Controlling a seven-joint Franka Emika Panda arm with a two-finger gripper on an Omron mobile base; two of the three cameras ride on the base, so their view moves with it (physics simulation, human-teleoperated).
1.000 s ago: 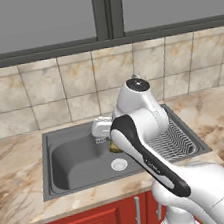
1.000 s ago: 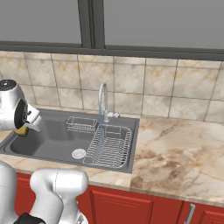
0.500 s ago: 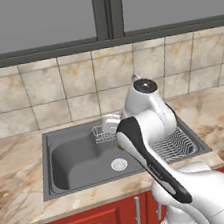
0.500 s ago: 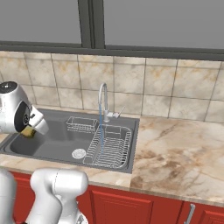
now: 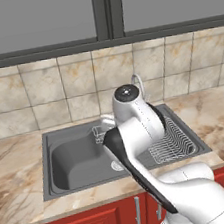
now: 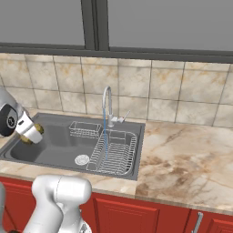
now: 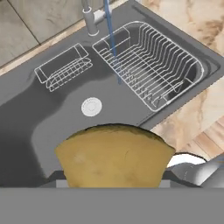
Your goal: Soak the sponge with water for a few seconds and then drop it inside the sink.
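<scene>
Beige tile and a dark window back this marble counter, and all the action is over the sink [image 6: 54,124]. Gripper [image 6: 37,131] first: it's clamped on the sponge [image 7: 114,156], which bulges out wide and yellow right at the fingers in the hand view, held up over the left part of the basin. From the right base view you catch just a sliver of mustard colour at the end of the hand.

Moving outward, the drain [image 7: 91,106] sits on the basin floor below and beyond the sponge. Further on, the wire basket [image 7: 64,67] hugs the back wall, and the dish rack [image 7: 151,61] takes the far side. Water [image 7: 112,41] runs in a thin blue line from the faucet [image 6: 108,105], landing at the rack's near edge, well apart from the sponge.

Handling-wise, I'd call this a light, soft block that squashes under the fingers, so the pinch across its middle looks right. Once soaked it should get heavier and slicker, so a firm squeeze matters. No breakage worry on the drop.
</scene>
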